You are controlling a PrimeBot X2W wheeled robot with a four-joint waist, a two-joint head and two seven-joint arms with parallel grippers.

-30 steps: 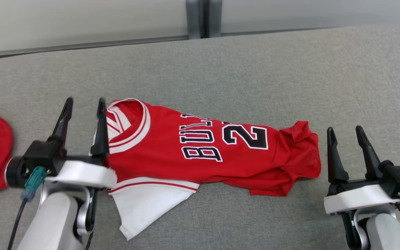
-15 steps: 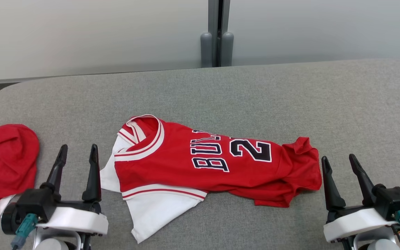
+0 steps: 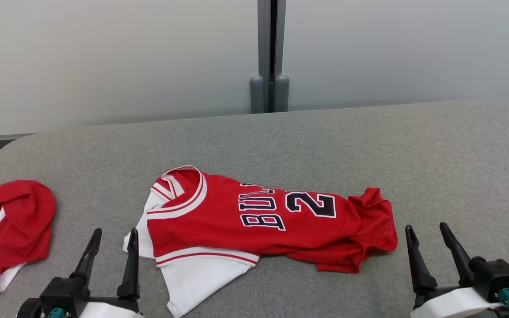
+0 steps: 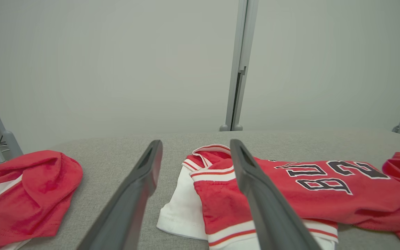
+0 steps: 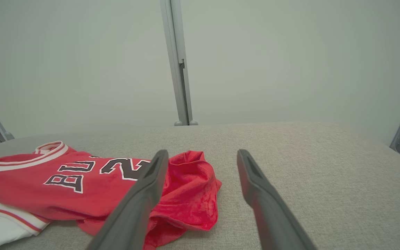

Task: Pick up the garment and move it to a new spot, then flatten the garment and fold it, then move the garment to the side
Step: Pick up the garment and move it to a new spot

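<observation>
Both left gripper (image 3: 116, 232) and right gripper (image 3: 425, 226) gape above grey cushion (image 3: 325, 145), pale wall (image 3: 104, 57) behind.

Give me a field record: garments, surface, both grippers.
task item: red Bulls jersey, rumpled at centre, collar toward robot's left
second item: red-and-white garment, bunched at far left
surface: grey padded table
left gripper: open, empty, by collar end
right gripper: open, empty, by hem end

Soft, even light; sharp frames.
</observation>
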